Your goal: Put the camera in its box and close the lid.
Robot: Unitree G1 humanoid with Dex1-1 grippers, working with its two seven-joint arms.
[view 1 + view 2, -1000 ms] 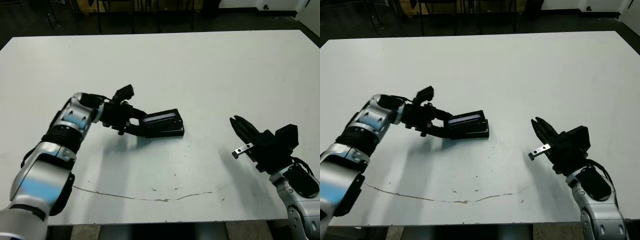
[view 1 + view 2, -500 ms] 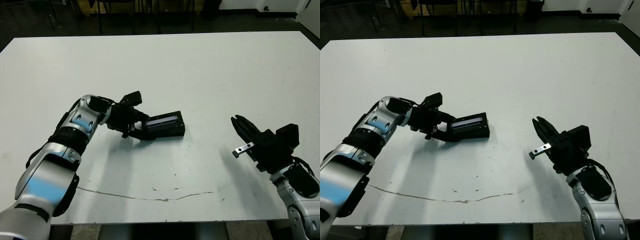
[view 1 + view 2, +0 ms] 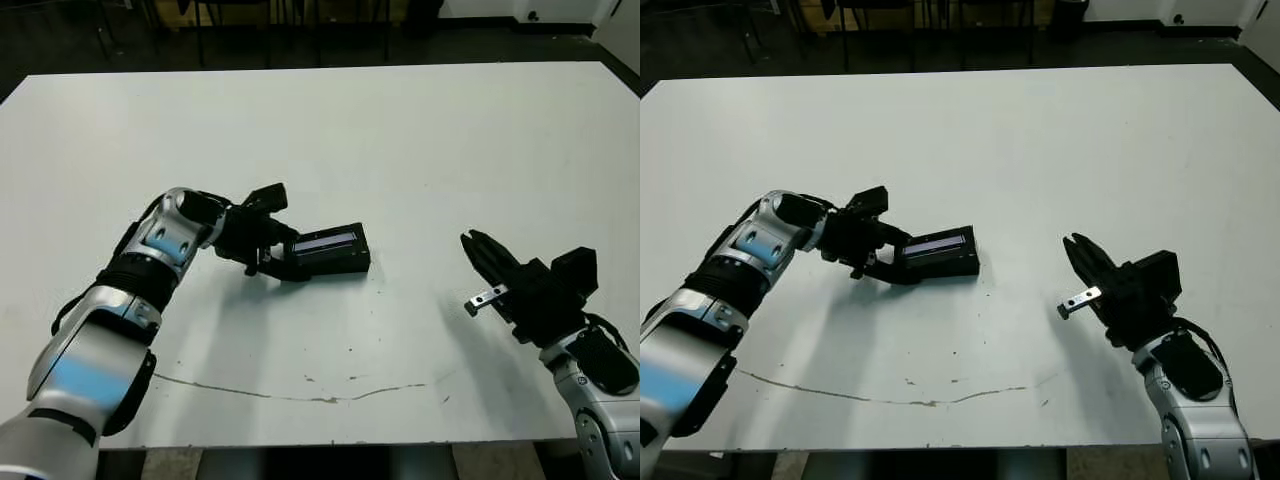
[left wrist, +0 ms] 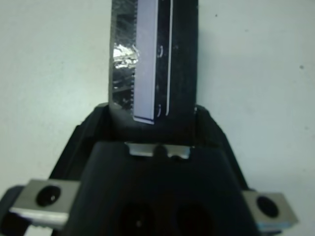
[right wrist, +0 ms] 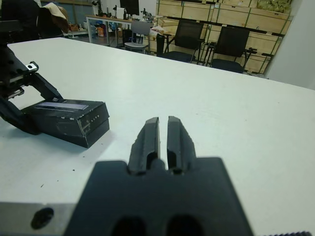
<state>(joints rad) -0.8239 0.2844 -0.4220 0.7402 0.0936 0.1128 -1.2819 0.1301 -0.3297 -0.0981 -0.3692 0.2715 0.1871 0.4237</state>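
Now, with my left end effector (image 3: 283,262) straddling the near end of the lid (image 3: 330,240), seated on the box (image 3: 335,262) mid-table, I'd press down evenly, right end effector (image 3: 484,252) pressed together, idle.

A white table (image 3: 420,140) is filling most of the view, with a thin dark crack (image 3: 300,393) running along its near edge and small dark specks dotting it. Beyond it, black chairs (image 5: 186,42) are standing before stacked wooden crates (image 5: 236,14).
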